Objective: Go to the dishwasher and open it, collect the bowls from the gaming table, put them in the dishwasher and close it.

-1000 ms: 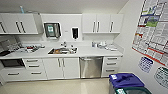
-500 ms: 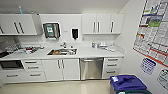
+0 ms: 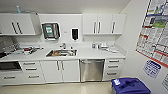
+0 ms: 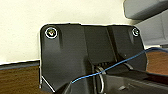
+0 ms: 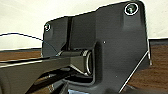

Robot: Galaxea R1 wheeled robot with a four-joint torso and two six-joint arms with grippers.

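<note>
A: What did the head view record, largest items first?

B: A kitchenette wall faced the camera. White upper cabinets (image 3: 97, 23) ran above a long white desk (image 3: 90, 53), with white base cabinets (image 3: 60, 71) below it. The dishwasher (image 3: 92, 70), brushed steel front, sat closed under the desk, between the base cabinets and a stack of drawers (image 3: 114, 69). A blue bin (image 3: 130, 86) stood on the floor near the side wall, which carried posters (image 3: 155, 30).

A: Smaller fixtures?

B: A sink (image 3: 61, 52) was set into the desk, just beside the dishwasher's position but above the base cabinets. A towel dispenser (image 3: 50, 31) and a dark soap dispenser (image 3: 74, 33) hung on the wall above it.

A: State of each pincer?

B: It could not be told for either. Both wrist views showed the robot's dark plate against pale wall and a wood-toned surface.
</note>
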